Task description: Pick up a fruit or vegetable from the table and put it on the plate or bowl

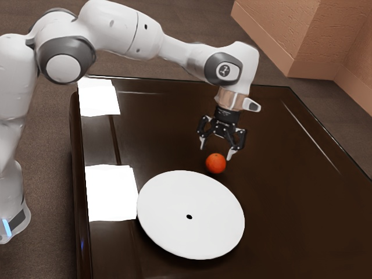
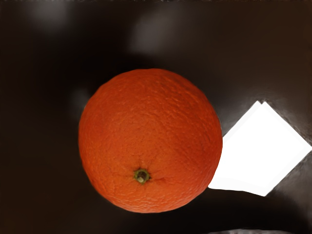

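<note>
Hovering just over the orange (image 1: 215, 163) (near the plate (image 1: 168, 200)), jaws spread wide, gripping nothing.

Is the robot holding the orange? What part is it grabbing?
Nothing is held. The gripper hangs just above the orange with its fingers open, and the orange rests on the table.

A tan stepped wall (image 1: 302, 35) rises at the exterior view's upper right, beside grey-brown floor (image 1: 49, 151).

Pitted-skinned orange (image 2: 150, 140), glossy dark table (image 1: 290, 174), matt plate (image 1: 190, 214).
</note>
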